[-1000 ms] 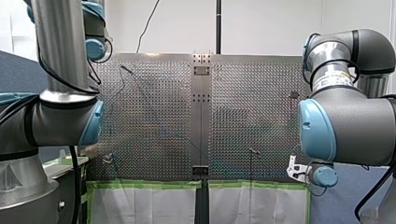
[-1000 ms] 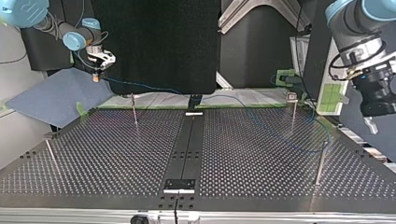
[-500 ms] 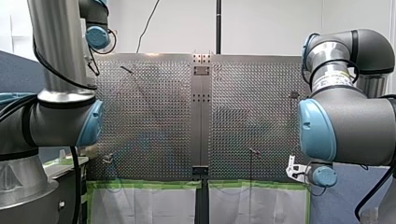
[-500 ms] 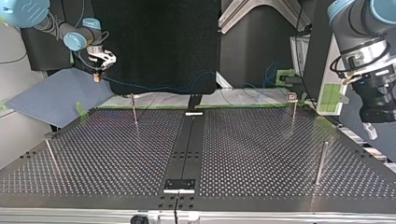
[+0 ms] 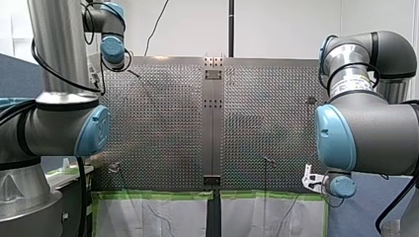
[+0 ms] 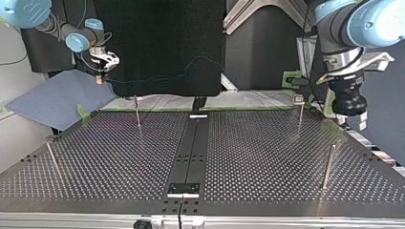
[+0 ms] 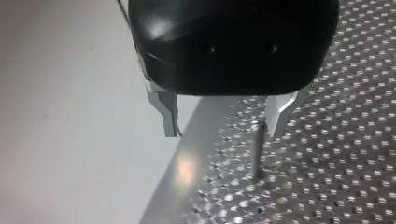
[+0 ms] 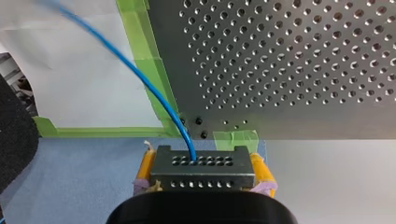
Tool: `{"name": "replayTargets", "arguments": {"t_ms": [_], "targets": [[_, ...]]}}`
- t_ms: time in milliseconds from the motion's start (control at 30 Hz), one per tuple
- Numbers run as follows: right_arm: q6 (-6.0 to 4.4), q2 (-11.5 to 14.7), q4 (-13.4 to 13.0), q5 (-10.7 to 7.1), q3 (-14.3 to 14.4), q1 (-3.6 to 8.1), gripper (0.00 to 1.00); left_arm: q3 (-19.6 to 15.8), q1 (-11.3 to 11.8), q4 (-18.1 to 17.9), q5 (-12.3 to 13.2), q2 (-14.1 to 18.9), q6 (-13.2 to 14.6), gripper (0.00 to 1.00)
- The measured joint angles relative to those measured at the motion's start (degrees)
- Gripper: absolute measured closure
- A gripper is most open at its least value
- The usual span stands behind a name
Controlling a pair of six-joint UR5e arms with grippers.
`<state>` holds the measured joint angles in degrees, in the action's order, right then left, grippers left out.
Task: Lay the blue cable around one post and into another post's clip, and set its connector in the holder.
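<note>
At the top view's far left, beyond the far edge of the perforated metal table (image 6: 267,157): my right arm's gripper (image 6: 100,75), hanging in the air over a blue-grey sheet (image 6: 52,98). Jaws pinching the dark grey rectangular connector block (image 8: 203,169) between yellow pads (image 8: 146,164), one pad on each short side, as seen in the right wrist view. Thin blue cable (image 8: 154,90) plugged into the block's hole-dotted face, curving away over green tape (image 8: 140,46) and white paper (image 8: 74,84) beside the table's edge. In the top view, strung through the air from the connector toward the right, sagging a little, then climbing to a peak above the table's middle and fading into the dark backdrop; off the table, behind the posts.

On the table, moving rightward in the top view:
- leaning thin metal post (image 6: 52,160) near the left edge
- upright thin post (image 6: 137,113) near the far edge
- black strip (image 6: 191,152) down the middle
- upright post topped with a small clip (image 6: 299,113)
- plain metal post (image 6: 328,166) nearer the camera

At the far right, my left arm's gripper (image 7: 222,134), black with metal fingers (image 7: 168,112). Jaws spread, gripping nothing, above the table's edge. Ahead of them in the left wrist view, one thin metal post, close by one finger; contact not possible to judge.
</note>
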<state>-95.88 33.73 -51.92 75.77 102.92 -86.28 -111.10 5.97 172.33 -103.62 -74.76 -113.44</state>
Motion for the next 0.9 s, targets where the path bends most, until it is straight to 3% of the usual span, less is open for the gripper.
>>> {"name": "replayTargets", "arguments": {"t_ms": [400, 600, 767, 900], "targets": [[0.33, 0.0, 0.1, 0.06, -0.3, -0.81, 1.00, -1.4, -2.7, 7.3, 4.9, 0.8, 7.3, 0.07], [1.58, 1.0, 1.0, -1.16, -0.2, -1.95, 1.00, -4.4, -3.9, 10.8, 6.4, 0.8, 10.8, 0.07], [2.02, 3.6, 2.9, -1.28, 0.8, -4.17, 1.00, -7.6, -5.0, 14.2, 9.4, 0.9, 14.1, 0.07], [1.02, 5.9, 4.9, 0.46, 1.2, -6.41, 1.00, -9.4, -5.9, 16.7, 11.8, 0.9, 15.5, 0.07]]}}
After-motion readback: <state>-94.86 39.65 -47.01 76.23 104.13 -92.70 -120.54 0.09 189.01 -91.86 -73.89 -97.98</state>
